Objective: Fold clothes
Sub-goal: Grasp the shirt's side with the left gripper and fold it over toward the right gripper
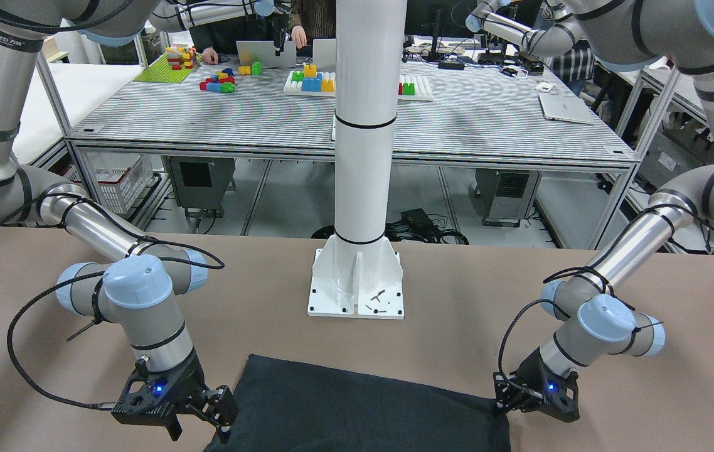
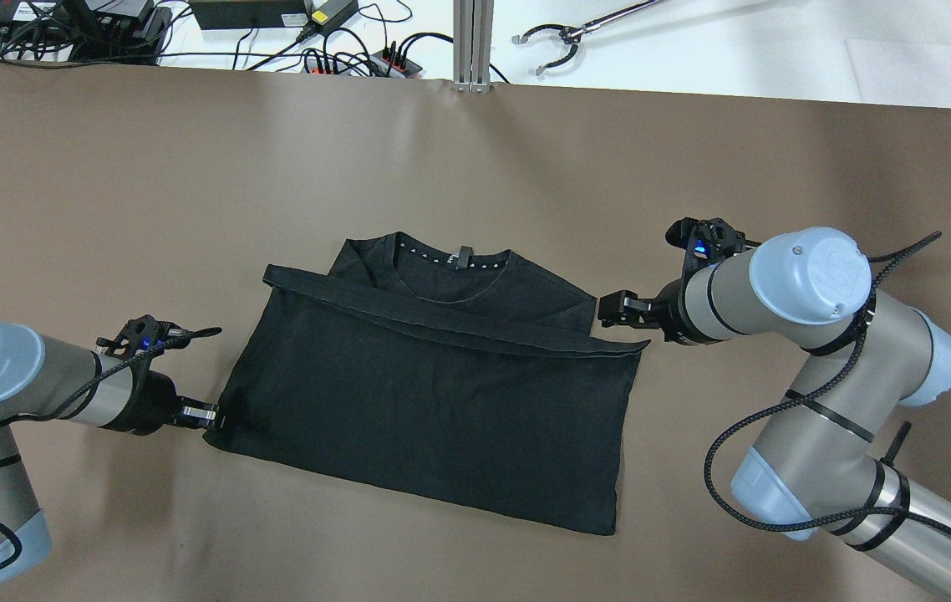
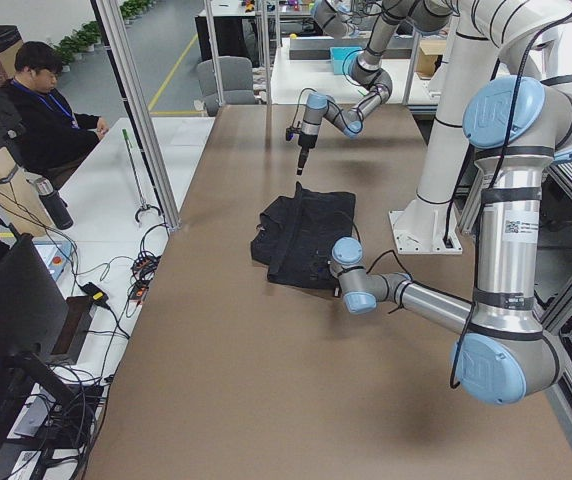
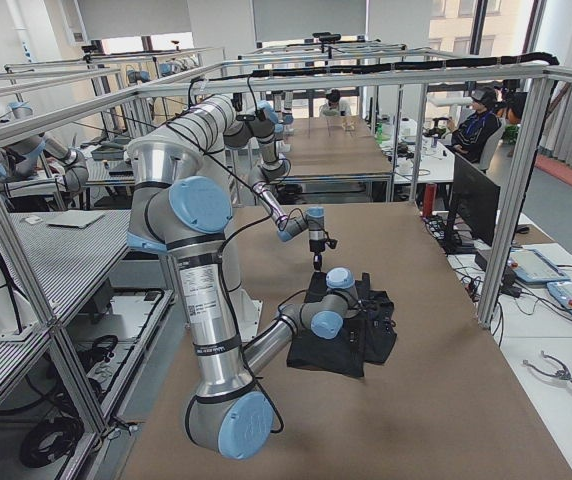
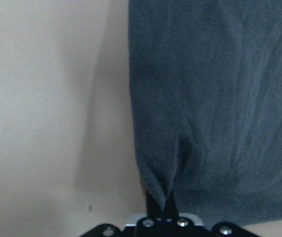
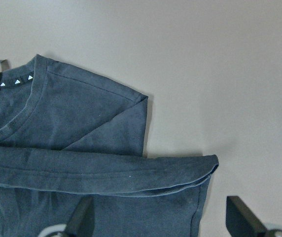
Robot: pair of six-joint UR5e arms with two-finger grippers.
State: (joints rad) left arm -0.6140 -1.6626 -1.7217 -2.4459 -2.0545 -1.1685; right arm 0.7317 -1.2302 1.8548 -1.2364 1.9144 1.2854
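Observation:
The clothes are a black T-shirt [image 2: 442,401] lying partly folded on the brown table, its lower half turned up over the chest, with the collar [image 2: 450,259] showing at the far side. My left gripper [image 2: 206,415] is shut on the shirt's left corner; in the left wrist view the fingertips [image 5: 160,205] pinch a puckered bit of fabric. My right gripper [image 2: 612,309] stands open at the shirt's right side. Its fingers [image 6: 244,217] are spread wide just above the folded hem's corner [image 6: 207,165]. The front-facing view shows the shirt [image 1: 363,408] between both grippers.
A white pillar base [image 1: 357,282] is bolted to the table [image 2: 108,167] on the robot's side of the shirt. Cables and power strips [image 2: 317,50] lie beyond the far edge. A person [image 3: 46,110] sits at a desk beside the table.

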